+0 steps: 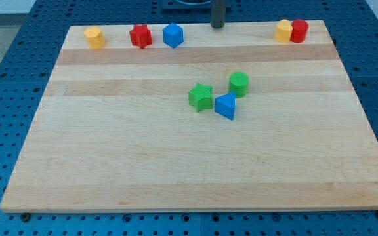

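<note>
My tip (217,26) stands at the top edge of the wooden board (110,164), a little right of centre, touching no block. Nearest to it is a blue block (172,35) to its left, with a red star block (140,35) beside that. Farther left sits a yellow block (94,37). At the top right a yellow block (283,31) and a red cylinder (299,31) touch each other. Near the board's middle, well below the tip, a green star (201,97), a green cylinder (239,84) and a blue triangular block (226,105) form a close cluster.
The board lies on a blue perforated table (5,59) that shows on all sides.
</note>
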